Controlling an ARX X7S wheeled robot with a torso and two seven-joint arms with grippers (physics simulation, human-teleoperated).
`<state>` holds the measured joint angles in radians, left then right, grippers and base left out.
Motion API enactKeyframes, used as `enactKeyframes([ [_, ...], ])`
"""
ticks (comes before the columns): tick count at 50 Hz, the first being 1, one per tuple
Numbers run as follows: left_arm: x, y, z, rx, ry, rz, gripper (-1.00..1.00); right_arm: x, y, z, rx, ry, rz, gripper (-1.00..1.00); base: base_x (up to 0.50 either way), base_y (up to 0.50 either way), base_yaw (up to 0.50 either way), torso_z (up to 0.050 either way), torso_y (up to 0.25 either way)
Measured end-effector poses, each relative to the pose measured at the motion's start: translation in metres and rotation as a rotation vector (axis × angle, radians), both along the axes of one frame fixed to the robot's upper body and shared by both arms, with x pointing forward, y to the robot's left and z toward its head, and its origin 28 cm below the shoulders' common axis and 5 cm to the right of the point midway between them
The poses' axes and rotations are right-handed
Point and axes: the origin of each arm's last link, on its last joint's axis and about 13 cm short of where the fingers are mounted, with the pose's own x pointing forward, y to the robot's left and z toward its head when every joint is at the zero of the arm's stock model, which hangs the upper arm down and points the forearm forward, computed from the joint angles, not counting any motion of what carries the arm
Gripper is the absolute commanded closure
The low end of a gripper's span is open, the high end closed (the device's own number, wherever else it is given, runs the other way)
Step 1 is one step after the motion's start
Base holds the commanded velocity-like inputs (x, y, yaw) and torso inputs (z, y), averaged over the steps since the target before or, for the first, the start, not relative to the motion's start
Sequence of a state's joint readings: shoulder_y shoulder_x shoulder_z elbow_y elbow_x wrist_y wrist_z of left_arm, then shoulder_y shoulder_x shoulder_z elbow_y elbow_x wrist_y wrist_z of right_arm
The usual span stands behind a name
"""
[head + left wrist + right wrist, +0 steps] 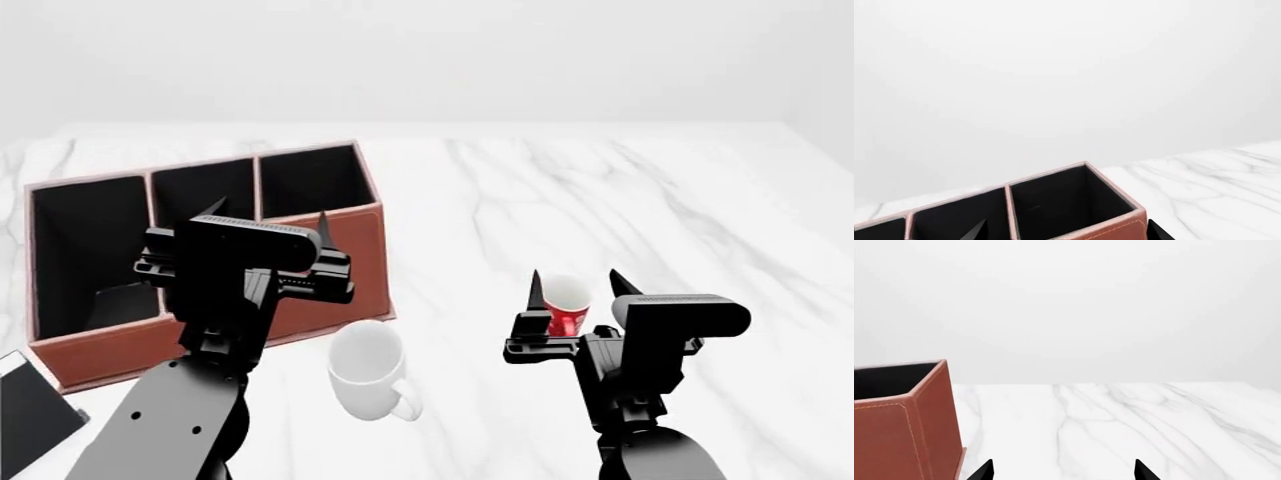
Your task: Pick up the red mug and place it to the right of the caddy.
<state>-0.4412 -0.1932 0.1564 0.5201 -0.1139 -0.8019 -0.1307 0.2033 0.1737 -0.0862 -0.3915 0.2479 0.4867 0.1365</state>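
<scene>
The red mug (567, 306) stands upright on the marble table right of the caddy; in the head view it shows between the fingers of my right gripper (575, 283), which is open and hovers over it. The mug is out of sight in the right wrist view, where the gripper (1063, 471) is open and empty and the caddy's corner (917, 425) is at one side. The reddish-brown caddy (354, 255) stands at the left. My left gripper (267, 213) is open above the caddy's front; in the left wrist view the gripper (1067, 233) is over the black compartments (1067, 197).
A larger plain white mug (366, 366) stands upright in front of the caddy, between my two arms. A black book (30, 405) lies at the near left corner. The white marble table (627, 190) stretches behind and to the right.
</scene>
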Motion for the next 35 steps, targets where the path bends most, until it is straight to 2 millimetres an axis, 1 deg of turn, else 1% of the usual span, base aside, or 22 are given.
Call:
enactKeyframes([
  [12,0.000,0.001,0.000,0.000,-0.003,0.004,-1.00,0.000,0.000,-0.001,0.000,0.001,0.004,-1.00,0.50,0.00,0.00,0.000,0.001],
  [21,0.000,0.001,0.001,-0.001,-0.008,0.007,-1.00,-0.002,-0.001,-0.003,0.003,-0.007,-0.002,-1.00,0.00,0.00,0.00,0.000,0.002],
  [27,-0.001,0.002,0.001,0.000,-0.011,0.008,-1.00,-0.017,-0.008,-0.010,0.010,0.005,-0.013,-1.00,0.00,0.00,0.00,0.000,0.000],
  [35,-0.001,0.002,0.001,0.001,-0.012,0.008,-1.00,-0.026,-0.013,-0.016,0.017,0.018,-0.022,-1.00,0.00,0.00,0.00,0.000,0.000],
])
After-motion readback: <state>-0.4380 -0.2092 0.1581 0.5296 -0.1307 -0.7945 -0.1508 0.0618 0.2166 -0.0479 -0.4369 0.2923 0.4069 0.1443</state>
